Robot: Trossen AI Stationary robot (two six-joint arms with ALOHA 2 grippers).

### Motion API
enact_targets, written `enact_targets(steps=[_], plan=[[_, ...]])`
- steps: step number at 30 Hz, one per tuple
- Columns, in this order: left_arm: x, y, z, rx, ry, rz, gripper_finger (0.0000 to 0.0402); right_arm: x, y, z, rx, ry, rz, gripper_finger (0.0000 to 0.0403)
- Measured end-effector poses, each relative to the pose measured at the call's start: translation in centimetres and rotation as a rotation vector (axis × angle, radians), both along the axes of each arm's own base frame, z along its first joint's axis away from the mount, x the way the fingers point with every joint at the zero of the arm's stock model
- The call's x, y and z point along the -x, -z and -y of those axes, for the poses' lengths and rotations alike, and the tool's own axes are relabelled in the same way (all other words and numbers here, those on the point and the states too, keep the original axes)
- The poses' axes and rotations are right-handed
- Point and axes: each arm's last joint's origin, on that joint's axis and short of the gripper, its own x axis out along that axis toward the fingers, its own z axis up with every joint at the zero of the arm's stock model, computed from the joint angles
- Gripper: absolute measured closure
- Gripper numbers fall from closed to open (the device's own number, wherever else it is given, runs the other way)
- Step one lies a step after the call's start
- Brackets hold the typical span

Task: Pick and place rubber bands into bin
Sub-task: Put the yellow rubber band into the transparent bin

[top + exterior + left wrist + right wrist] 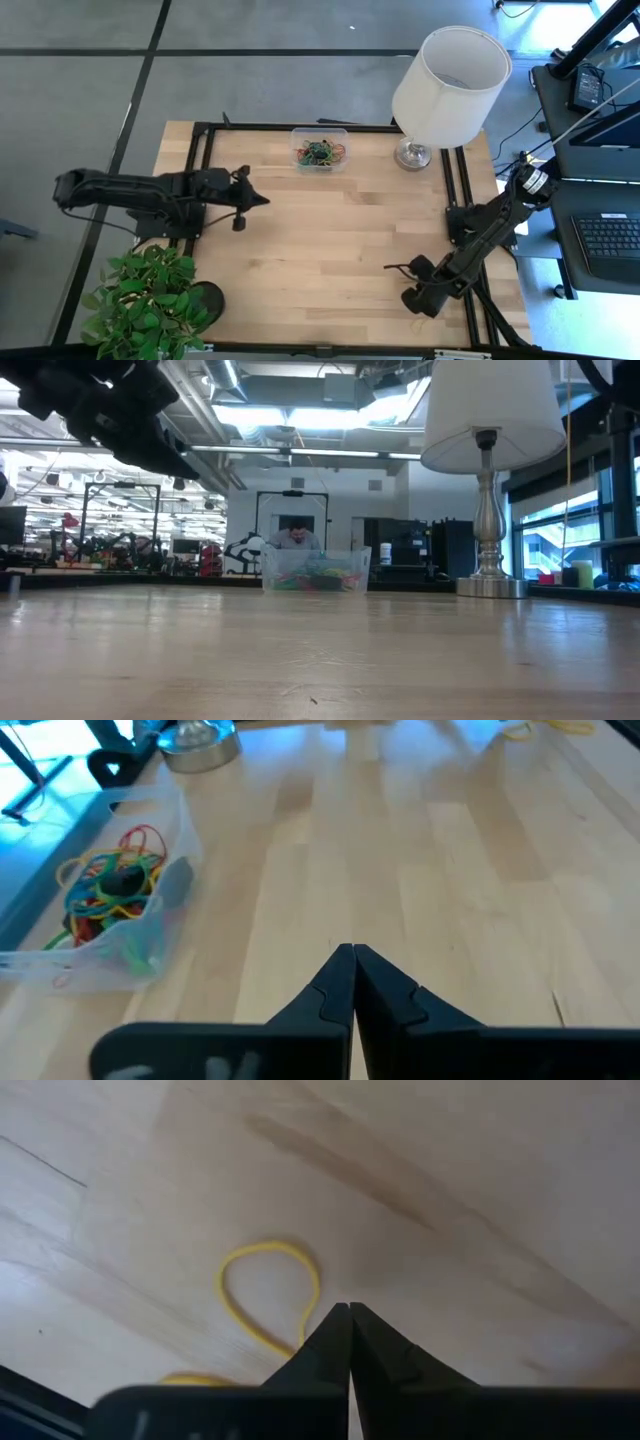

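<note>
We see a pale wooden table [330, 240] with a black metal frame. A small clear plastic bin [320, 148] sits at the middle of the far edge. Inside it lies a tangled heap of thin rubber bands [108, 892] in red, green, yellow and blue. We cannot count them, and a dark lump among them is hard to make out.

The left gripper [262, 200] hangs above the left side of the table, a little way from the bin. Its two dark fingers [330, 990] are pressed together with nothing between them.

The right gripper [426, 292] is low near the right front corner. Its fingers are clenched too. In its wrist view a thin yellow rubber band loop [268, 1295] lies on the wood, and one end slips behind the fingertips. We cannot tell if it is pinched or just hidden.

A tall white lampshade on a shiny silver stand [450, 72] is at the far right corner. A leafy green plant [145, 300] is at the front left corner.
</note>
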Motion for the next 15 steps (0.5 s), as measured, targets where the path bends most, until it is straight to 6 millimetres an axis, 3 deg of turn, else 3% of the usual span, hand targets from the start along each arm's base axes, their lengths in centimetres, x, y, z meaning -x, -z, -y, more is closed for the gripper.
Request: enact_targets(steps=[15], plan=[[-1.3, 1.2, -0.1, 0.027, -0.010, -0.062, 0.0398, -0.5, 0.3, -0.1, 0.057, 0.018, 0.093, 0.0331]])
